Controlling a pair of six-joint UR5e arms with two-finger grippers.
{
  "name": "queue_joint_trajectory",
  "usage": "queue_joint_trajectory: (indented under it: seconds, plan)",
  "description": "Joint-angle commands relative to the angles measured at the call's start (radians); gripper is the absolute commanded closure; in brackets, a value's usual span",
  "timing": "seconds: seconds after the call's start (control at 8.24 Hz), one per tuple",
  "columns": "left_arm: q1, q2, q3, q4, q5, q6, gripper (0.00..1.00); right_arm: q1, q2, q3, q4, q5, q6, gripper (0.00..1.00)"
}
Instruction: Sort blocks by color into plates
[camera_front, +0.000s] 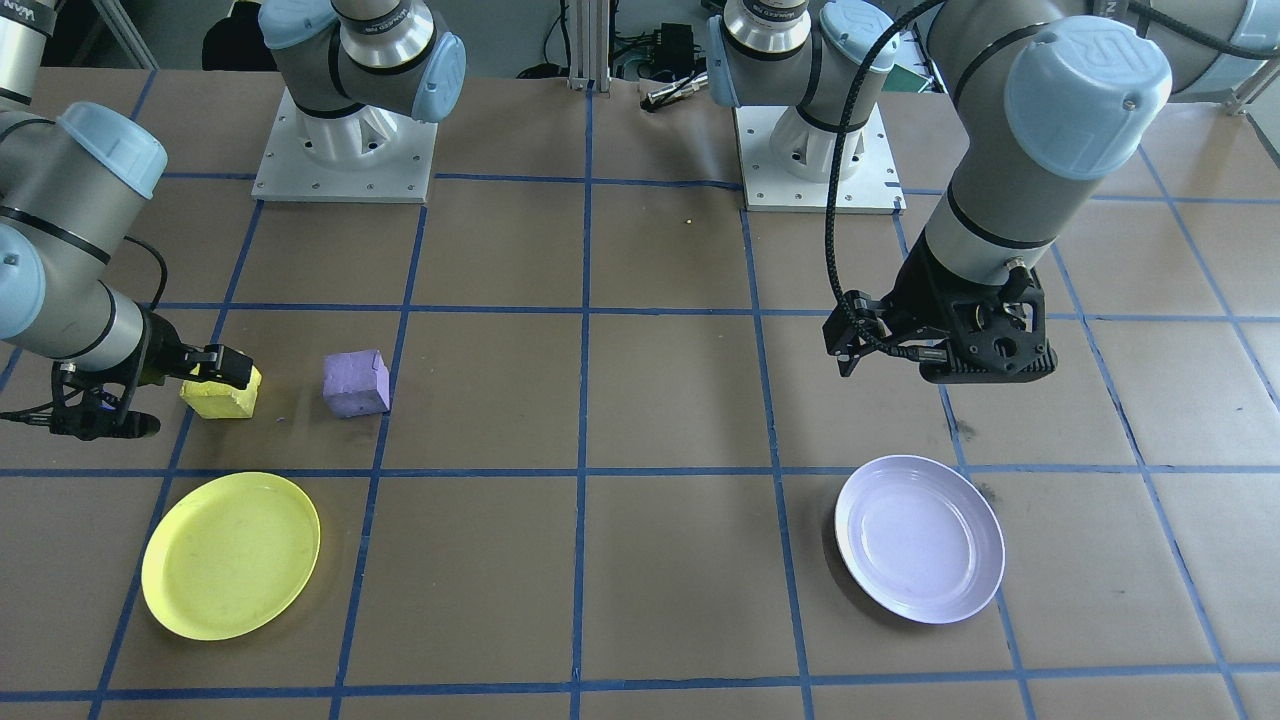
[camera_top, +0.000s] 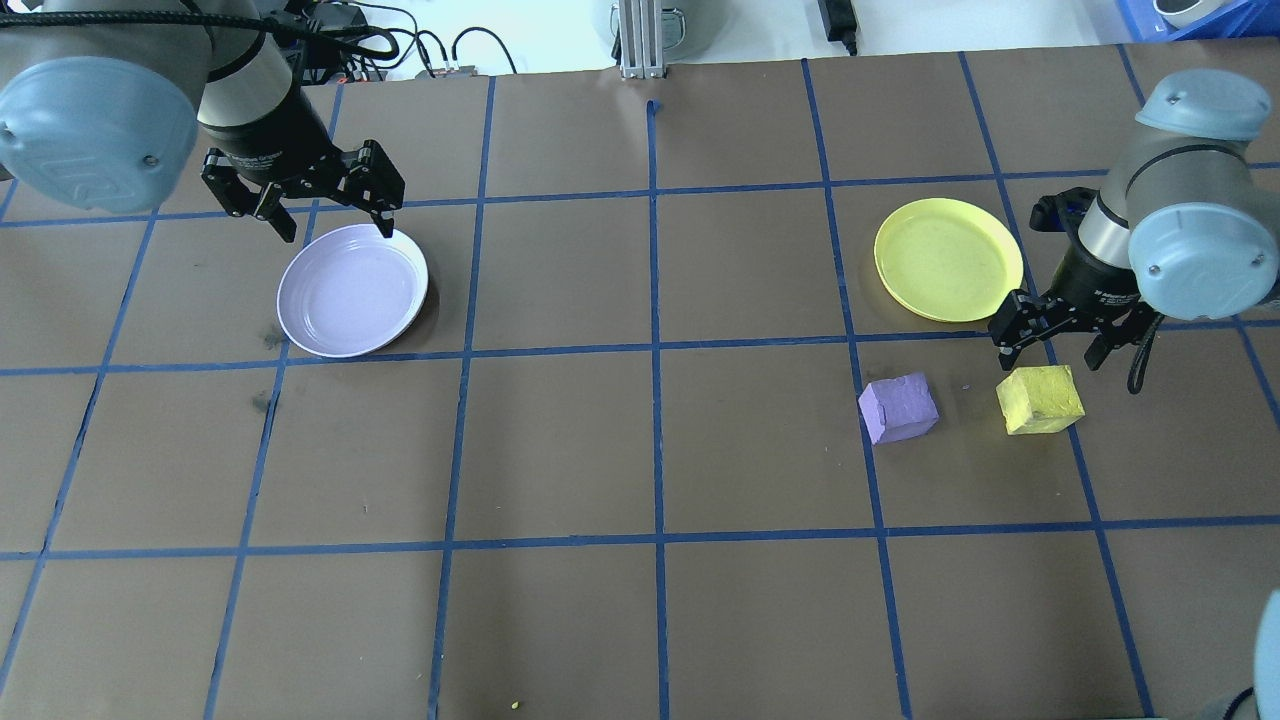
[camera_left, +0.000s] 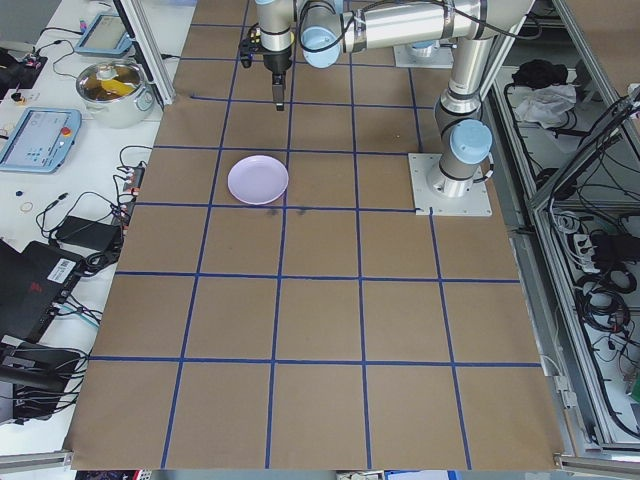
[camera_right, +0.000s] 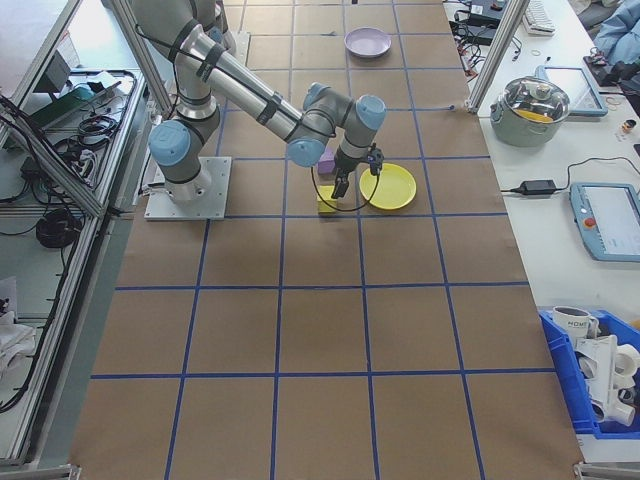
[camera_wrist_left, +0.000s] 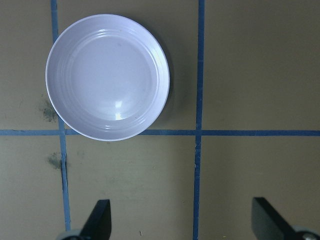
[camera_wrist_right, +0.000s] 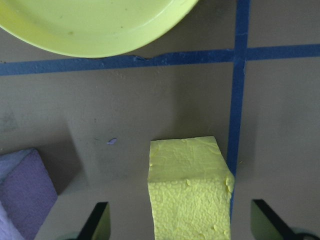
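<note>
Nothing sorted: yellow block (camera_top: 1040, 399) and purple block (camera_top: 898, 407) on counter, both plates bare. Right pincer (camera_top: 1058, 338) spread above yellow block; left pincer (camera_top: 318, 205) spread, idle.

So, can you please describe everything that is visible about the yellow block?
The yellow block is a small cube with a rough, pebbled surface that looks like foam, and slightly uneven edges. It rests flat on the brown table, just beside a blue tape line, with the purple block next to it but apart from it. The yellow plate lies a little beyond it. The right gripper is open above the block, one finger on each side, and does not appear to touch it.
</note>
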Motion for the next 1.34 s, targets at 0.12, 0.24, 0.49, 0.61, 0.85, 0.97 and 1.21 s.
queue_joint_trajectory:
  seconds: [0.12, 0.24, 0.49, 0.61, 0.85, 0.97, 1.21]
  plan:
    - [0.000, -0.003, -0.001, 0.003, 0.000, 0.000, 0.00, -0.001, 0.028, 0.061, -0.039, -0.010, -0.004, 0.00]
    - [0.000, -0.003, 0.001, 0.003, 0.000, 0.000, 0.00, -0.001, 0.043, 0.083, -0.043, -0.044, -0.021, 0.00]
    - [0.000, -0.011, 0.001, 0.004, -0.003, 0.002, 0.00, -0.001, 0.052, 0.083, -0.055, -0.081, -0.038, 0.09]
    - [0.000, -0.019, -0.001, 0.037, 0.001, 0.000, 0.00, -0.001, 0.052, 0.083, -0.060, -0.072, -0.037, 0.43]
    - [0.000, -0.011, -0.001, 0.036, 0.003, 0.000, 0.00, -0.001, 0.055, 0.072, -0.053, -0.059, -0.037, 0.89]
    - [0.000, -0.013, -0.001, 0.039, 0.003, 0.000, 0.00, -0.001, 0.049, 0.063, -0.052, -0.053, -0.035, 0.96]
    - [0.000, -0.014, -0.001, 0.039, 0.003, 0.000, 0.00, -0.001, 0.046, -0.024, -0.003, -0.020, -0.044, 0.98]
